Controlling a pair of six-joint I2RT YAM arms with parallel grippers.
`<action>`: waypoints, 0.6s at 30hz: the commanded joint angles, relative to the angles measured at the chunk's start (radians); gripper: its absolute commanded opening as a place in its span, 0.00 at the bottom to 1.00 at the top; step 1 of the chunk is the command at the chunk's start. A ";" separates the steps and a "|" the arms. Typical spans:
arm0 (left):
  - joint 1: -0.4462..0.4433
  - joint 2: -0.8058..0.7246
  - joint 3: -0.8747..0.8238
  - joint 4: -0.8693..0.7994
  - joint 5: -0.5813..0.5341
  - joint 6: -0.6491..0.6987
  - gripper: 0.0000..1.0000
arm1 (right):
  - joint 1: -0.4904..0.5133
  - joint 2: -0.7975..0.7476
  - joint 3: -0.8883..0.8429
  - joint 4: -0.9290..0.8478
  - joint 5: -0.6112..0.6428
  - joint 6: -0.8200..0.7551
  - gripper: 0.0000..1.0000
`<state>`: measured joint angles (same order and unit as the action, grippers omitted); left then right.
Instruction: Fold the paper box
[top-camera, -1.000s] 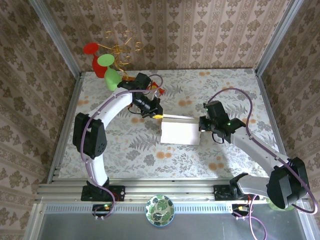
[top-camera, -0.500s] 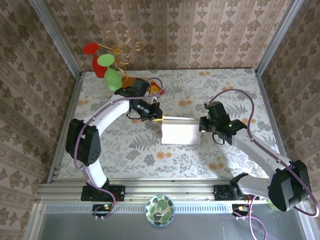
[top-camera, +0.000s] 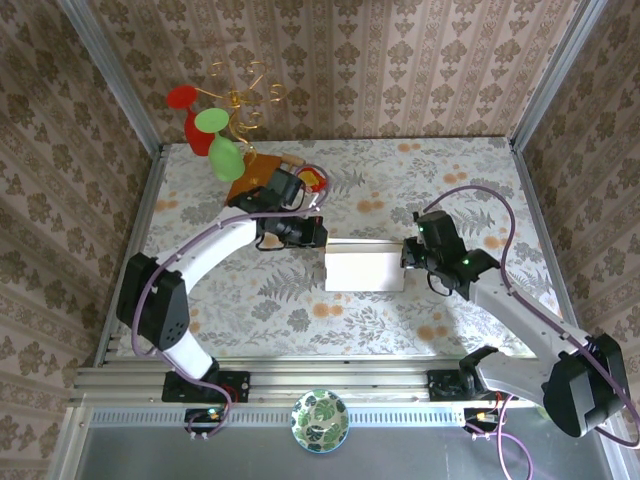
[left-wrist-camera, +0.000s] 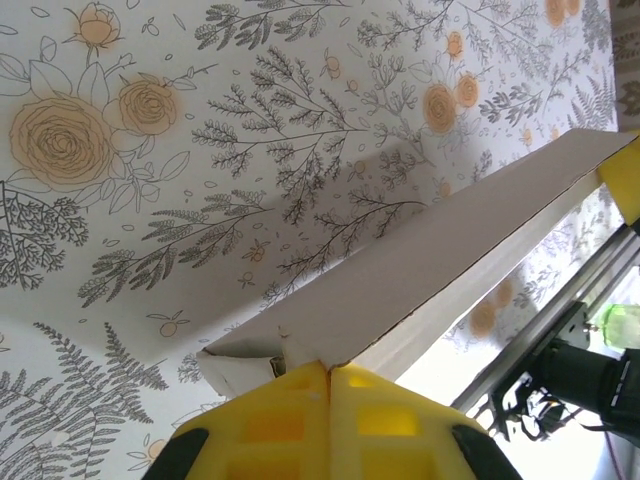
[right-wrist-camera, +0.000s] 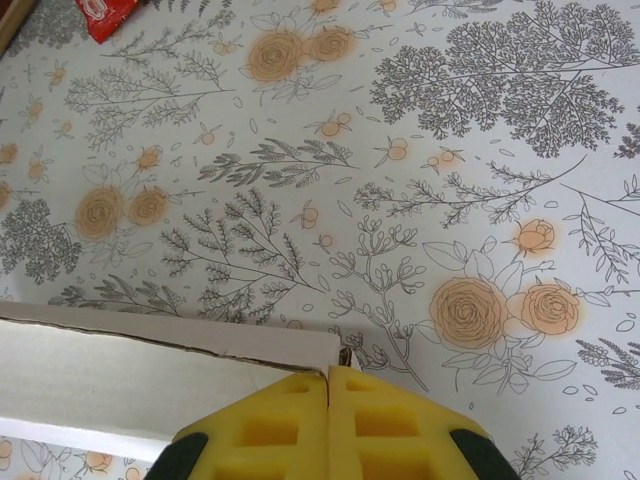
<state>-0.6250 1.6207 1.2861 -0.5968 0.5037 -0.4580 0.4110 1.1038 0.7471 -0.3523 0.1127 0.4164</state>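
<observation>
the paper box (top-camera: 365, 270) is pictured near the middle of the floral-print table (top-camera: 450, 170), stretched between two arms. a long flap along its far side is lifted clear of the tablecloth, and a shadow is cast beneath it. the flap's left end is gripped by the left gripper (top-camera: 322, 236); in the left wrist view the yellow pads (left-wrist-camera: 260, 425) are seen pressed together, with the thin cardboard edge pinched at their seam. the flap's right end is met by the right gripper (top-camera: 404, 254), whose pads are likewise closed tight, the flap's corner caught where they join. a brown wooden board (top-camera: 250, 172) and a red packet (top-camera: 313, 181) are seen behind the left arm, near the table's far left corner, well apart from the box. a red and green ornament (top-camera: 210, 130) is set just beyond them.
</observation>
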 joint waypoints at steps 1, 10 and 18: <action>-0.008 -0.040 -0.033 0.047 -0.063 0.030 0.00 | 0.004 -0.034 -0.036 0.016 0.015 0.025 0.00; -0.030 -0.072 -0.066 0.077 -0.103 0.048 0.00 | 0.004 -0.082 -0.081 0.047 0.014 0.041 0.00; -0.030 -0.097 -0.090 0.078 -0.126 0.059 0.00 | 0.004 -0.091 -0.092 0.054 0.008 0.048 0.00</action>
<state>-0.6559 1.5570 1.2079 -0.5148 0.4171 -0.4244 0.4156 1.0306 0.6758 -0.2920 0.0975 0.4473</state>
